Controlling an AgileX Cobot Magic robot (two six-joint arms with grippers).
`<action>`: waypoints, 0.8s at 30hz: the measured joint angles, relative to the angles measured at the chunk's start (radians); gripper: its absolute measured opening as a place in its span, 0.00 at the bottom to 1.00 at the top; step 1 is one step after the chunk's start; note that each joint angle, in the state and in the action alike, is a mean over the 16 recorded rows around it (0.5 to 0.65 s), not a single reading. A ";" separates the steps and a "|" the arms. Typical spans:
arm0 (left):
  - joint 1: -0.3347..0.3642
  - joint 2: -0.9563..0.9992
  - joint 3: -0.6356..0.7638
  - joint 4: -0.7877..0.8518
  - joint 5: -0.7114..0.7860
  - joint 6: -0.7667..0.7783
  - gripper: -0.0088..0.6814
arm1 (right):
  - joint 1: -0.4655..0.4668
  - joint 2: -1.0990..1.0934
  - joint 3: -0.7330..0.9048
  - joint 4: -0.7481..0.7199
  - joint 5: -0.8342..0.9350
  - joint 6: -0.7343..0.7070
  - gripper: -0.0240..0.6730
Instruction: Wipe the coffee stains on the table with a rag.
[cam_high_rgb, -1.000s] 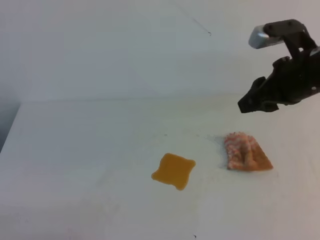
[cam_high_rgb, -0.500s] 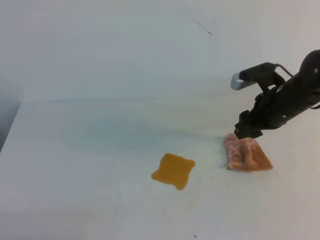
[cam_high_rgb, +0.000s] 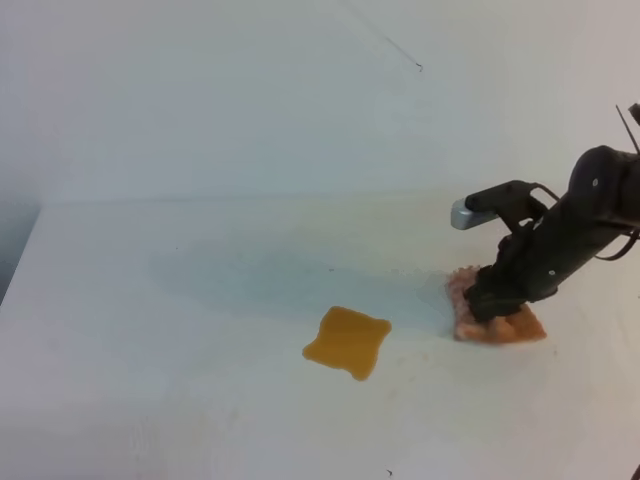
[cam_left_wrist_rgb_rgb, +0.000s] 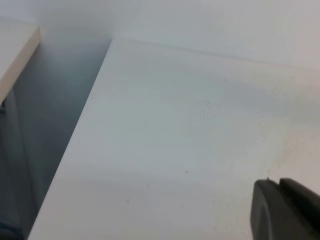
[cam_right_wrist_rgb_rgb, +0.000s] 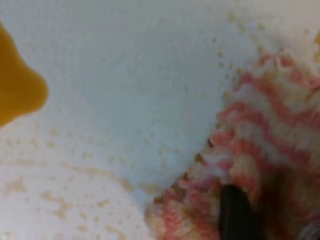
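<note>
One rag (cam_high_rgb: 500, 318) on table (cam_high_rgb: 180, 300), just R of coffee stains (cam_high_rgb: 347, 342), apart from them. R gripper (cam_high_rgb: 490, 303) down on rag's top; one dark fingertip (cam_right_wrist_rgb_rgb: 239, 216) pressed into the folds. Jaws apart vs. clamped: can't tell. L gripper (cam_left_wrist_rgb_rgb: 287, 212) barely in frame, state can't tell.

Risks (judgement): pinch catches only a top fold, so cloth slips on drag; or bunches and smears the puddle.

Rag wedge-shaped; long axis approx. front-back in high view, wide end nearer camera.

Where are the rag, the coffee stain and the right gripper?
rag (cam_high_rgb: 520, 326), exterior high view, its exposed right corner.
coffee stain (cam_high_rgb: 347, 342), exterior high view, puddle middle.
right gripper (cam_high_rgb: 484, 306), exterior high view, tip pressed on rag.
</note>
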 joint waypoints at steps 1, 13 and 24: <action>0.000 -0.002 0.000 0.000 0.000 0.000 0.01 | 0.000 0.004 -0.003 0.000 0.008 0.000 0.40; 0.000 0.002 0.022 0.000 -0.009 0.000 0.01 | 0.014 0.014 -0.152 0.088 0.194 -0.028 0.09; 0.000 0.000 0.027 0.000 -0.012 0.000 0.01 | 0.190 0.005 -0.302 0.134 0.317 -0.014 0.08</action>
